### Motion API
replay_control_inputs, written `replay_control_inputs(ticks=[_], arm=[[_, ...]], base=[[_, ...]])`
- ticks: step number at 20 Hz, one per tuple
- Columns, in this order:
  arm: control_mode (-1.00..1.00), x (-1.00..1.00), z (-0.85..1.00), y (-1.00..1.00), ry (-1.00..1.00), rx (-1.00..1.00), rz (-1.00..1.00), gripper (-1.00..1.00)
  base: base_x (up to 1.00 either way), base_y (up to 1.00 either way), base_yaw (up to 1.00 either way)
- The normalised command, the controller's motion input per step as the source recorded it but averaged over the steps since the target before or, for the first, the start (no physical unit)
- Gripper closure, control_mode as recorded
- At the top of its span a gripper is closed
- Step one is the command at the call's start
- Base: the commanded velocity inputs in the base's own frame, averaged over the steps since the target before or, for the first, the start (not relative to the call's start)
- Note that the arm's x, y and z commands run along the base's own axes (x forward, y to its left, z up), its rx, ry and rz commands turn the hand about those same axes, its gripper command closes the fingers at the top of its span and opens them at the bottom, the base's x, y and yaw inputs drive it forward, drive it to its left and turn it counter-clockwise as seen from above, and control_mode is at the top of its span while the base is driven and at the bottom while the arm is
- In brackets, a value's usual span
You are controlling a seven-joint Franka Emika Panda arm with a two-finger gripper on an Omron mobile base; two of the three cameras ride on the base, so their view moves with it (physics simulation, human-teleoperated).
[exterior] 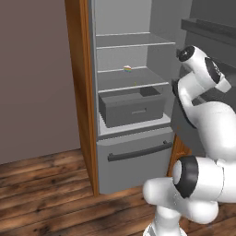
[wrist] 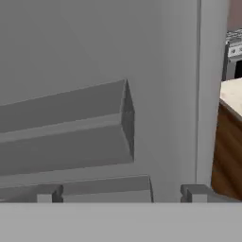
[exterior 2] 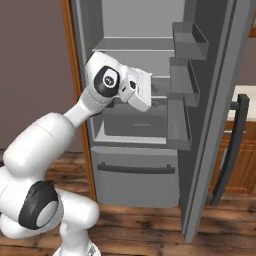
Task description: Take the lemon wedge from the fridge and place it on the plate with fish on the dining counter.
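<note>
At nine o'clock in the left base view stood the wooden side panel (exterior: 82,92) of the fridge (exterior: 133,166), whose door (exterior 2: 220,100) hung wide open on the right, as the right base view showed. Moving rightward, the lemon wedge (exterior: 127,69) lay on the middle shelf (exterior: 133,79), toward the back, at about twelve o'clock of that view, small and pale with coloured streaks, untouched. Below it sat a grey crisper box (exterior: 131,108), and lower again the drawer with its horizontal handle (exterior: 138,152). Farther right, around three o'clock, the white arm (exterior: 203,106) rose past the fridge's open front. In the right base view the gripper (exterior 2: 145,92) was at about half past twelve, level with the shelves and turned toward the door bins (exterior 2: 187,75) rather than the wedge. The hand view looked across those grey bins, the two fingertips (wrist: 49,193) set far apart at the bottom edge; the hand was released and empty. By my judgement the fridge had been opened and little else: reaching the shelf, grasping the wedge, and carrying it to the plate with fish on the dining counter all remained.
</note>
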Motion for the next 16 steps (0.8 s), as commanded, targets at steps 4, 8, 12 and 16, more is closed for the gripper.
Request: replay_control_inputs(ticks=[4, 8, 12, 16], arm=[[-1.0, -0.45, 0.02, 0.85, 0.0, 0.0, 0.16, -1.0], [-1.0, -0.1, 0.11, 0.91, 0.07, 0.0, 0.3, -1.0], [-1.0, 0.0, 0.01, 0.79, 0.14, 0.06, 0.48, -1.0], [-1.0, 0.0, 0.0, 0.75, 0.13, 0.09, 0.51, -1.0]], base=[[0.0, 0.0, 0.0], [0.0, 0.0, 0.0], [0.0, 0.0, 0.0], [0.0, 0.0, 0.0]])
